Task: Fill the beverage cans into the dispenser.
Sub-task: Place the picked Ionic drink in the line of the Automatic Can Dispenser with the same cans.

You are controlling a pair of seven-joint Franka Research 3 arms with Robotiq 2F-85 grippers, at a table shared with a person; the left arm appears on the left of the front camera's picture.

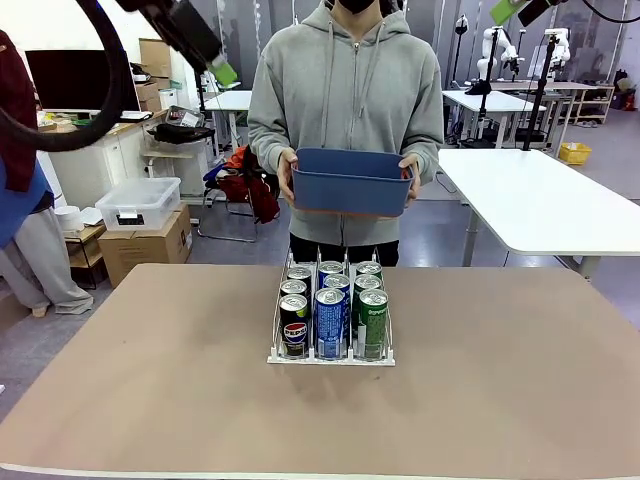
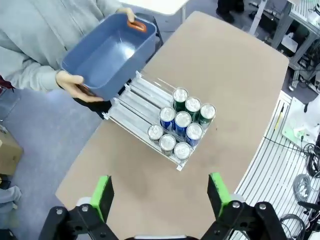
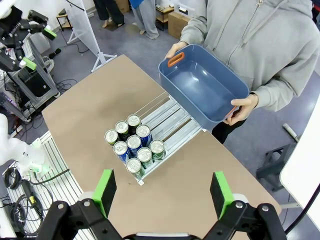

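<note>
Your dispenser (image 1: 331, 355) stands on the table (image 1: 150, 380) with nine beverage cans (image 1: 331, 318) loaded at its robot-side end: three black in the lane on the robot's left, three blue in the middle lane, three green in the right-hand one. Behind the cans, toward the person, each lane runs bare, as the left wrist view (image 2: 145, 102) makes plain.

The person stands just beyond the dispenser's far end and holds a blue bin (image 1: 353, 180) in both hands above that end; both wrist views show the bin's inside with nothing in it (image 3: 202, 90).

You have the left gripper (image 2: 160, 197) and the right gripper (image 3: 162, 192) high above the dispenser, fingers spread as wide as they go, with nothing between the green pads (image 3: 106, 190).

Judgement: the filling step looks finished or paused, since no loose can lies on the table beside the dispenser. Your next move calls for either a fresh can supplied near the dispenser, or withdrawal.

Not determinable: whether the rear cans are fully seated, as the front row hides their bodies; the arms themselves are cut off at the front view's top edge.
</note>
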